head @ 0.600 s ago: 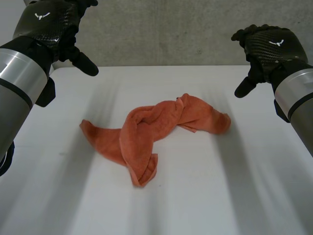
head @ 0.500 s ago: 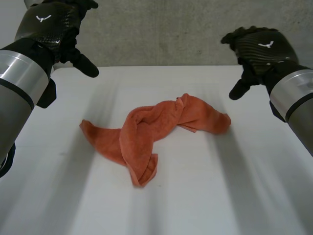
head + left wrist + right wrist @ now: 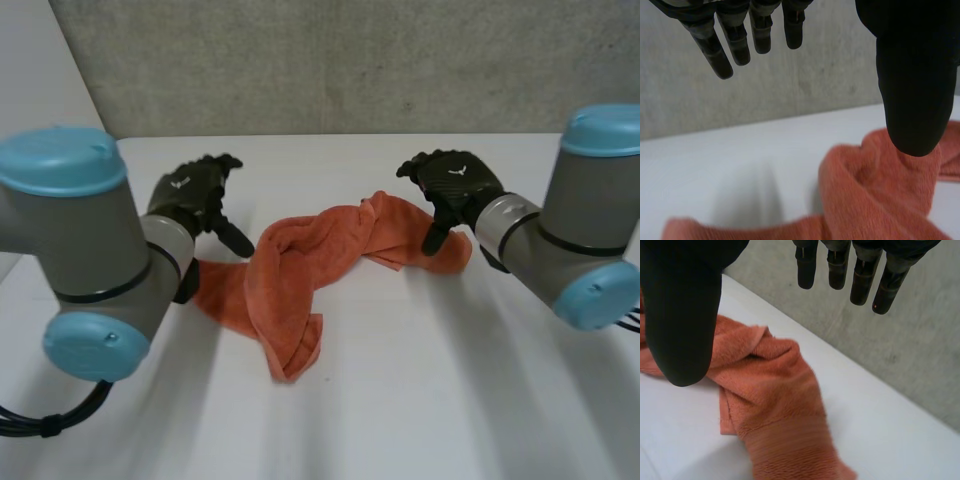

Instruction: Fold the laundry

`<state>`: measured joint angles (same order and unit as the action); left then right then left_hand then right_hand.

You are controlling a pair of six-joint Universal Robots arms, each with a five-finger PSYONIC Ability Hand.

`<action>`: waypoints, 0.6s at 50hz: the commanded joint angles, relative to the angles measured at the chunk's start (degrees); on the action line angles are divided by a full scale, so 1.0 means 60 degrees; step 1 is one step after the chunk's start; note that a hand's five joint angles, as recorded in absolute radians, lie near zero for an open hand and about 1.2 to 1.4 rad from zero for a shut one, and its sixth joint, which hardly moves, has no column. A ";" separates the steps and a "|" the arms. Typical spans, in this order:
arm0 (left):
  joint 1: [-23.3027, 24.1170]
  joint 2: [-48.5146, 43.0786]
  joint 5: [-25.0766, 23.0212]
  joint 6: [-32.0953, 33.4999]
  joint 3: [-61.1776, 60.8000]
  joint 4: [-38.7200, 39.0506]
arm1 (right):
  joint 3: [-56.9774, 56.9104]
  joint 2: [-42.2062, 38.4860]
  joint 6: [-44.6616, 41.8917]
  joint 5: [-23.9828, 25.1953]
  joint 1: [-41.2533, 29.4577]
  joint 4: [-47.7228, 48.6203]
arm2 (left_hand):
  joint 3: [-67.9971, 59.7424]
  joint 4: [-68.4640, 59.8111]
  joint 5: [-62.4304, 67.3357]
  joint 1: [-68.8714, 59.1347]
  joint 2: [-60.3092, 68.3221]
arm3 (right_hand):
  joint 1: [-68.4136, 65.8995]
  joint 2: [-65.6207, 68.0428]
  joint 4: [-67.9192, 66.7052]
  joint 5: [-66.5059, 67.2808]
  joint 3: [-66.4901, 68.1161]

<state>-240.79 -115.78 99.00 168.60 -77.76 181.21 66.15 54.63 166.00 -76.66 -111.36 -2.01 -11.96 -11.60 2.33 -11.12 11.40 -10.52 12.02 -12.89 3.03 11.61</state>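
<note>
Crumpled, twisted orange terry towel (image 3: 310, 270)

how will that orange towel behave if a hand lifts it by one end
Likely floppy: the orange towel lies twisted in soft folds, so it should drape when lifted. Its terry pile probably grips rather than slips. Pushed, it would likely bunch, not slide.

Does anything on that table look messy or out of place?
Only the orange towel: it lies twisted and bunched on the white table, not flat. The left hand and right hand are open near its ends.
</note>
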 commanded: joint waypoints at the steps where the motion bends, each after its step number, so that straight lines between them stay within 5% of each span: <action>1: 0.0024 -0.1268 -0.0036 -0.0078 0.0363 0.0018 | -0.1910 -0.2201 0.1117 -0.0317 0.0030 -0.0001 | 0.0234 0.0174 -0.0297 0.0095 -0.0142 | 0.0086 -0.0337 0.0482 -0.0504 -0.0268; 8: 0.0068 -0.2455 -0.0036 0.0039 0.1007 0.0062 | -0.3171 -0.3493 0.1059 -0.1329 0.0015 -0.0001 | -0.0911 -0.0971 0.0848 -0.1050 0.1003 | -0.3314 0.3063 -0.2918 0.2895 0.3131; 10: 0.0068 -0.2734 -0.0065 0.0039 0.1285 0.0062 | -0.3522 -0.3757 0.1059 -0.1490 0.0015 -0.0016 | -0.4013 -0.4074 0.3951 -0.4153 0.4106 | -0.4909 0.4658 -0.4513 0.4491 0.4727; 13: 0.0068 -0.2837 -0.0109 0.0054 0.1621 0.0105 | -0.4400 -0.3949 0.1059 -0.1536 0.0015 -0.0002 | -1.0751 -1.0811 1.0689 -1.0891 1.0843 | -1.1569 1.1318 -1.1173 1.1151 1.1387; 22: 0.0010 -0.1886 -0.0753 0.0536 0.3145 0.1319 | -0.5751 -0.2281 0.1191 -0.0672 0.0235 0.0671 | -1.1340 -1.1401 1.1278 -1.1480 1.1433 | -1.1581 1.1330 -1.1185 1.1162 1.1398; 30: -0.0341 -0.0246 -0.1047 0.1489 0.3382 0.3386 | -0.4625 -0.0845 0.1044 -0.0363 0.0249 0.1596 | -1.1340 -1.1401 1.1278 -1.1480 1.1433 | -1.1581 1.1330 -1.1185 1.1162 1.1398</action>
<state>-241.18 -124.05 93.70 174.07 -57.40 194.23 32.84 43.44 172.97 -80.16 -109.95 4.85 -67.85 -68.17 54.48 -64.33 68.16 -55.05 66.40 -68.02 55.33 67.20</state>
